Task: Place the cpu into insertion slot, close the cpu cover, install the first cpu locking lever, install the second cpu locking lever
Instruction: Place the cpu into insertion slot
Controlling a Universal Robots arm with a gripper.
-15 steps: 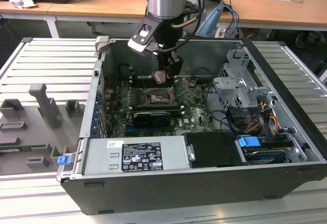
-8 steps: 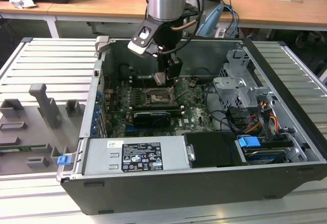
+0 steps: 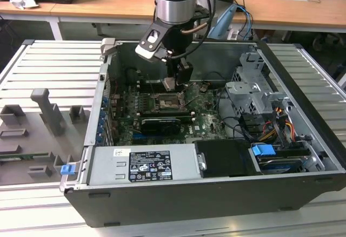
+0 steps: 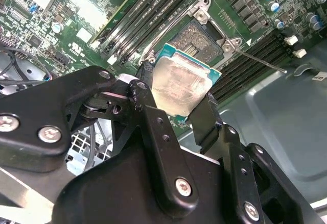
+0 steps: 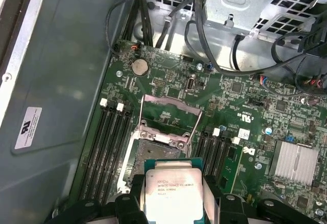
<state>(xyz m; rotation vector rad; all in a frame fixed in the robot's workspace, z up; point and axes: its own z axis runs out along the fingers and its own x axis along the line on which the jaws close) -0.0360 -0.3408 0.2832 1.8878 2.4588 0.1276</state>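
**Chip held over the open socket, not yet seated**

In the second wrist view the gripper (image 4: pixel 179 95) pinches the cpu (image 4: pixel 181 83) by two opposite edges, its fingers closed only to the chip's width. The chip hangs just above the bare insertion slot (image 5: pixel 155 154), where the cpu cover (image 5: pixel 167 113) stands swung open. In the exterior view this is at the upper middle, inside the computer case (image 3: pixel 216 191). The risk, as I judge it, is a skewed or off-centre descent, which could bend socket pins or catch the frame.
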